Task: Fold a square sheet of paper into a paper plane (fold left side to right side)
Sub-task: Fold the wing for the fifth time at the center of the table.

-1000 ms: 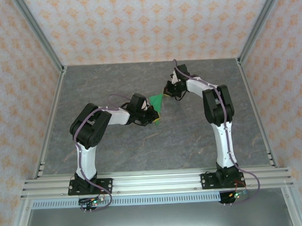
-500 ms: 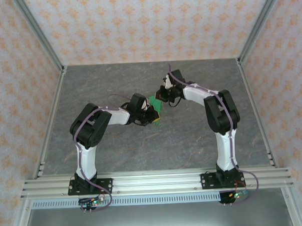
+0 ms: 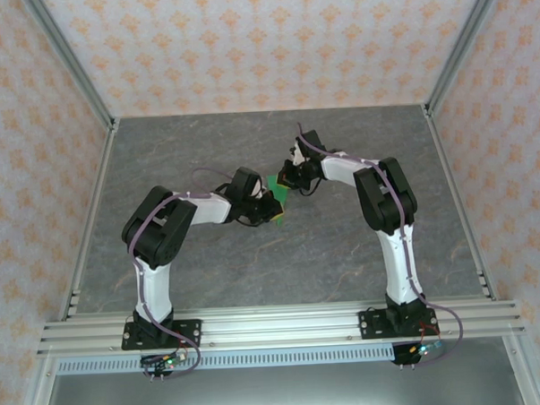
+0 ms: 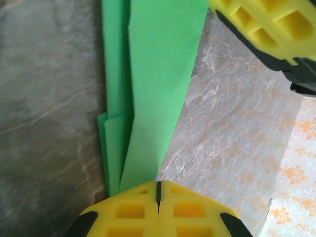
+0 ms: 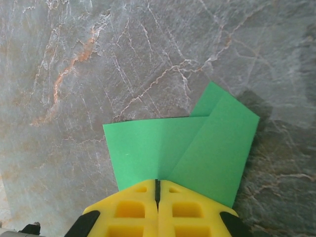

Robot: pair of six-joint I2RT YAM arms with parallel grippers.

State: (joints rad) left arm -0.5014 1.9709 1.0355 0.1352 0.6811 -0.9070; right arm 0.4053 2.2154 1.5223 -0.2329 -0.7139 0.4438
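The square sheet of paper (image 3: 280,198) is bright green, folded into narrow layers, and lies mid-table between both arms. In the left wrist view the paper (image 4: 153,84) runs as a long layered strip away from my left gripper (image 4: 158,186). That gripper is shut, its tips on the strip's near end; I cannot tell whether it pinches it. My right gripper (image 5: 157,183) is shut on the paper (image 5: 182,148), a crease meeting its seam and a raised flap to the right. In the top view the left gripper (image 3: 272,211) and right gripper (image 3: 288,178) sit close at opposite ends.
The paper lies on a grey marbled table (image 3: 343,244) with patterned walls behind and at the sides. A metal rail (image 3: 275,326) runs along the near edge by the arm bases. The right gripper's yellow finger (image 4: 266,24) shows at the left wrist view's top right.
The right gripper has moved left toward the left gripper, carrying its end of the paper, so less green shows from above. The left gripper has stayed put.
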